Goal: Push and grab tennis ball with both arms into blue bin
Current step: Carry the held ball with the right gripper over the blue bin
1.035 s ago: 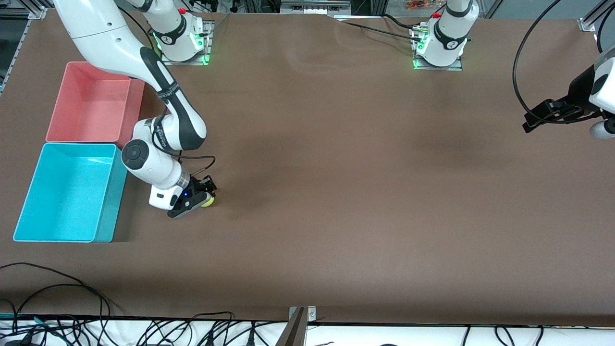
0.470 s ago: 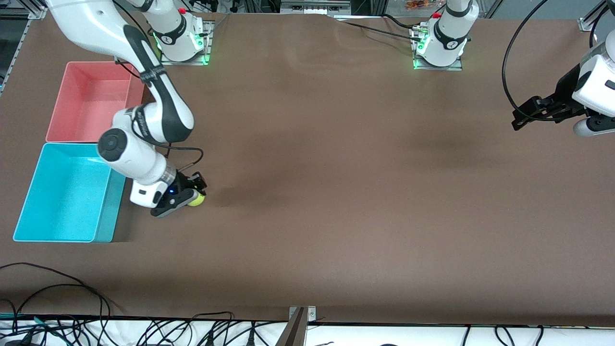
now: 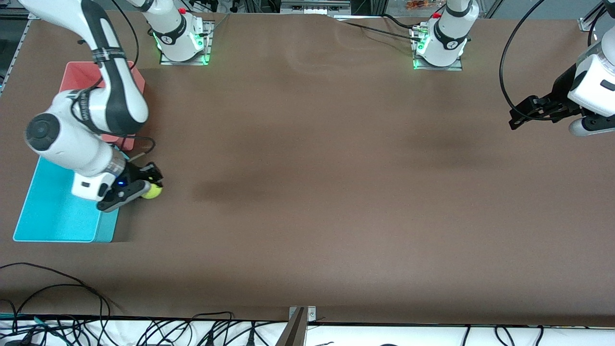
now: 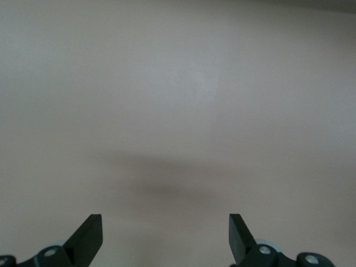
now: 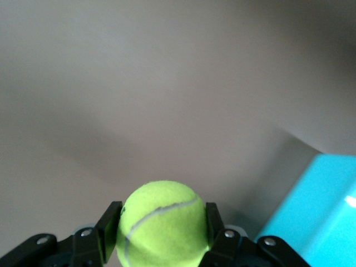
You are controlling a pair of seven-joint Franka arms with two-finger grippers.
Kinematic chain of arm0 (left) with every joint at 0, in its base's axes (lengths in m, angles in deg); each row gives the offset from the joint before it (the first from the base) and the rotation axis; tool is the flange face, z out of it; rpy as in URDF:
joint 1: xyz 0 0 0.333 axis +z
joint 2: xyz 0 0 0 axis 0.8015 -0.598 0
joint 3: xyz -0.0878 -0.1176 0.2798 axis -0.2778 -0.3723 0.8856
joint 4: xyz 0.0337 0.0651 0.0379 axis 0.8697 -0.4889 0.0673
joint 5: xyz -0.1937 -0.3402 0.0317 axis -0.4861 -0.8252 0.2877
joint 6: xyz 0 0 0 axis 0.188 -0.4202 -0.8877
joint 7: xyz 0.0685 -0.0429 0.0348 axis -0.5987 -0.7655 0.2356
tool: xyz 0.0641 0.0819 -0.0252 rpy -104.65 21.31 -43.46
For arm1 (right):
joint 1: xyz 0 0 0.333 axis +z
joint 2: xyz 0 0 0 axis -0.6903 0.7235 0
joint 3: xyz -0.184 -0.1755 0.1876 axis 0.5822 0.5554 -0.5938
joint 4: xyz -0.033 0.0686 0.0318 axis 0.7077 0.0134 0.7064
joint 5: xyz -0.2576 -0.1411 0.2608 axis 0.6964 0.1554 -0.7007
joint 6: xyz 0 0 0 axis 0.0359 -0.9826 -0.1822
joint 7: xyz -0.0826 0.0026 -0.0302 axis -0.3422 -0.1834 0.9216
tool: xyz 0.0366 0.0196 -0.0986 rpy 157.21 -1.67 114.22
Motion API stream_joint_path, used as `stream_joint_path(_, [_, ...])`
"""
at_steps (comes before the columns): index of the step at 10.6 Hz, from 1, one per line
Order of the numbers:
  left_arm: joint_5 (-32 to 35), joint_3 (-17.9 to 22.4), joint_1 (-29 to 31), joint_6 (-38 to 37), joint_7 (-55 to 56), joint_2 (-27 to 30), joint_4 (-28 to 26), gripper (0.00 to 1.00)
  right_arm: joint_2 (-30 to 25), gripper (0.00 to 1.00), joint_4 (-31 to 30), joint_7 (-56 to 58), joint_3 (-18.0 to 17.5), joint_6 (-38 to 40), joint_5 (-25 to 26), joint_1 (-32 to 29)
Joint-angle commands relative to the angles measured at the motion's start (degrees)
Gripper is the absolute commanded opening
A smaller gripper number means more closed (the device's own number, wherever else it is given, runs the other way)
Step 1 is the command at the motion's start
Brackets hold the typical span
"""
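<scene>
Right now my right end effector (image 3: 146, 185) pinches the tennis ball (image 3: 153, 191), one finger (image 5: 107, 231) pressed on each side of it, up in the air. Just beside it, toward the right arm's end of the tabletop (image 3: 336, 192), I see the blue bin (image 3: 53, 216), its wall (image 5: 317, 217) close under the ball. Next to that bin, partly hidden by my right arm, stands the pink-red bin (image 3: 77, 79). Well apart, my left end effector (image 3: 521, 115) waits over bare tabletop, fingers (image 4: 89, 236) spread wide and holding nothing.
</scene>
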Motion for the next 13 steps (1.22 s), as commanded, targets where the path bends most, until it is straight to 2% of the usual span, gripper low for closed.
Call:
stream_joint_path(1, [-0.44,-0.06,-0.28,-1.41,-0.62,-0.56,1.69,1.0,-4.22,0.46,-5.79,14.1,7.66,0.35,-1.08,-0.44])
stream_joint_path(3, [-0.44,-0.06,-0.28,-1.41,-0.71,-0.56,1.69,1.0,-4.94,0.46,-7.74,21.76,11.8,0.17,-1.34,-2.01])
stream_joint_path(4, [-0.44,-0.06,-0.2,-1.41,-0.71,-0.56,1.69,1.0,-4.85,0.46,-7.92,26.75,12.43,0.17,-1.95,-4.28])
stream_joint_path(7, [-0.44,0.02,-0.02,-1.94,-0.71,-0.47,1.69,1.0,-2.93,0.45,-8.01,36.8,12.43,-0.26,-5.9,-9.92])
stream_joint_path(10, [-0.44,0.03,-0.02,-2.12,-0.71,-0.47,1.69,1.0,0.67,0.46,-10.55,39.36,12.35,-8.07,-6.09,-10.19])
stream_joint_path(13, [-0.44,0.03,0.16,-2.12,-0.8,-0.47,1.69,1.0,3.22,0.46,-10.47,39.99,12.26,-10.01,-6.53,-11.24])
